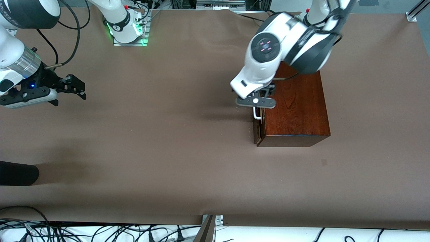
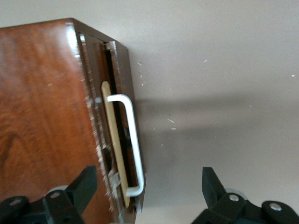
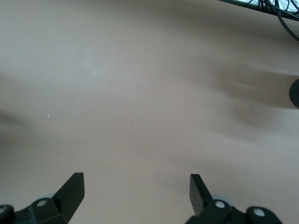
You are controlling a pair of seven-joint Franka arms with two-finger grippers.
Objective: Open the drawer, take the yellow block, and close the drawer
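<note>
Left end effector (image 1: 256,102) hung over the handle end of the dark glossy mahogany box (image 1: 295,111), fingers spread wide apart, one black fingertip (image 2: 84,184) over the box top and the other over bare table, clamped on nothing. White bar handle (image 2: 131,140) sat between the two fingers in the left wrist view, not touched by either. Belonged to the drawer (image 2: 114,140): dark reddish-brown front, pulled out only a crack, a thin strip of pale wood showing in the gap along the box's edge. Could not see inside through that narrow gap; no small bright yellow cube visible in any view. Box itself stood on the brown paper-covered table (image 1: 168,141) toward the left arm's end, polished top with red-brown grain, drawer front facing toward the right arm's end.

Right end effector (image 1: 69,88) hovered over bare table at the right arm's end, well apart from the box, waiting. Fingers wide apart too, black fingertips (image 3: 70,189) with only plain brown surface between them, gripping nothing. Dark rounded object (image 1: 18,173) lay at the table's edge, nearer the front camera than the right end effector.
</note>
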